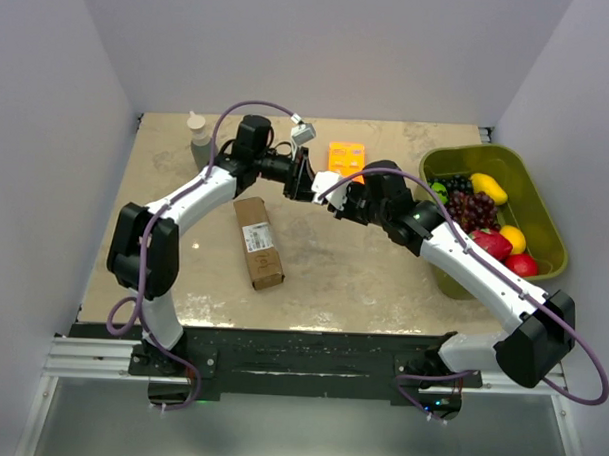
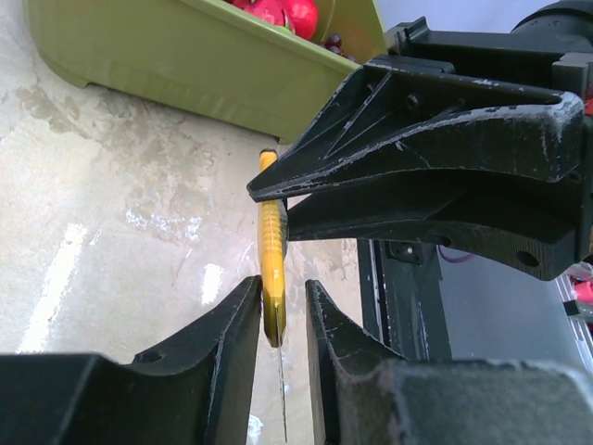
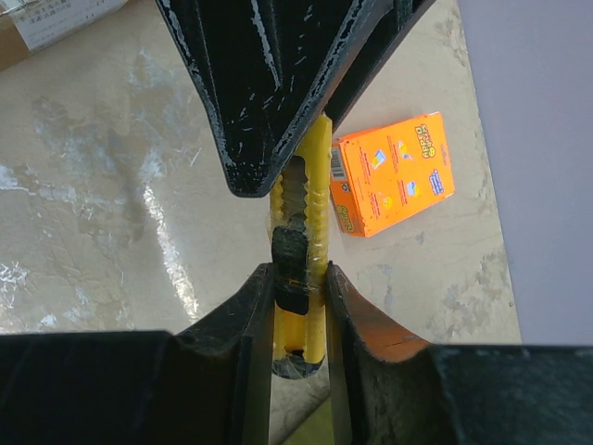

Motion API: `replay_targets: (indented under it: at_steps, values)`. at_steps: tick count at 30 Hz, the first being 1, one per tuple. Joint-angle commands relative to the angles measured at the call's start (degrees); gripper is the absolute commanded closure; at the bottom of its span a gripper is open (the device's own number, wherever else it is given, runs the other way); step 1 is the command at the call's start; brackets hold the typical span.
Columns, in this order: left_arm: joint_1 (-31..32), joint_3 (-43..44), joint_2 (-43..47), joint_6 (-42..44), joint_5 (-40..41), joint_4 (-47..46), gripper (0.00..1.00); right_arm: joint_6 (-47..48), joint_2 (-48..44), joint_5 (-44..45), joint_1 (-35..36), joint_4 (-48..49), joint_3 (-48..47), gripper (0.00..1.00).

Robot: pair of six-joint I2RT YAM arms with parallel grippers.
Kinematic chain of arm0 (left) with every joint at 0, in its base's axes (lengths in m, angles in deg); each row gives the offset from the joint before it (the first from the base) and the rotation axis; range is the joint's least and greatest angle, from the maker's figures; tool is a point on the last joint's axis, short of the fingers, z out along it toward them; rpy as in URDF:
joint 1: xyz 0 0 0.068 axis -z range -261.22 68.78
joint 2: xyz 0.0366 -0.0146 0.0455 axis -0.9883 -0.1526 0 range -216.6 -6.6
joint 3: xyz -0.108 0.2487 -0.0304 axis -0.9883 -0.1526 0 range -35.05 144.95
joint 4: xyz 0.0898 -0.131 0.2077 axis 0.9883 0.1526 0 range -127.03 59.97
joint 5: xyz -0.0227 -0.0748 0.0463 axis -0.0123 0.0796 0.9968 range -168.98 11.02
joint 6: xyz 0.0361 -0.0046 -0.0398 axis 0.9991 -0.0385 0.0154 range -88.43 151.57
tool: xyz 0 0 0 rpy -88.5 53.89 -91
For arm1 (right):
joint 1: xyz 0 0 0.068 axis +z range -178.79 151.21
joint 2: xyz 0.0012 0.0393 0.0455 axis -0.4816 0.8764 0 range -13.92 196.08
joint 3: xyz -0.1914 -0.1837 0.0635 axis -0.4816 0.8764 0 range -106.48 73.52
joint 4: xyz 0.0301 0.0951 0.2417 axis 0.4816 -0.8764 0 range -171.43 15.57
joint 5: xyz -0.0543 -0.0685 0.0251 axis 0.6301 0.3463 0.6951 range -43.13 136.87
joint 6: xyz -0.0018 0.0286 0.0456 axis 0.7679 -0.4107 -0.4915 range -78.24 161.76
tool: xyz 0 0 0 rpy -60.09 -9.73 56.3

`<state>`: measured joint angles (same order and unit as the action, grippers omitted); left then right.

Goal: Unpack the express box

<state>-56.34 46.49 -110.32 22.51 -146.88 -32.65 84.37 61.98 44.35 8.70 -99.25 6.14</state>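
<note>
Overhead, my two arms meet in the air above the far middle of the table, with a yellow utility knife between them. My right claw is clamped tight on the knife's handle, at its black slider. My left claw stands narrowly parted around the blade end. A sliver of gap shows beside the knife, so this claw grips nothing. A thin blade sticks out of the knife.

The express box lies flat on the table, to the left of the claws and nearer the arm bases, well apart from both claws. Its white label faces up. Its long axis runs from far to near, with the near end swung slightly to the right. As far as I can see, its flaps are shut and nothing has been taken out. I judge the task barely begun: cutting, opening and emptying are all left.
</note>
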Motion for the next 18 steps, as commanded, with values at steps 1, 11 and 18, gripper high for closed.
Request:
replay_targets:
  at_steps: [1, 11, 18]
  values:
    - [0.3, 2.4, -0.7, -2.8, -2.8, -3.2, 0.69, 1.2, 0.3, -0.1, 0.2, 2.0, -2.6, 1.00]
    - [0.4, 2.9, -1.2, -4.2, -4.8, -6.8, 0.99, 1.4, 1.0, -0.4, 0.2, 2.1, -2.9, 1.00]
    - [-2.5, -4.3, 2.9, -19.4, -4.9, -24.5, 1.00, -10.9, 4.6, -5.2, -3.8, -2.4, -12.9, 0.51]
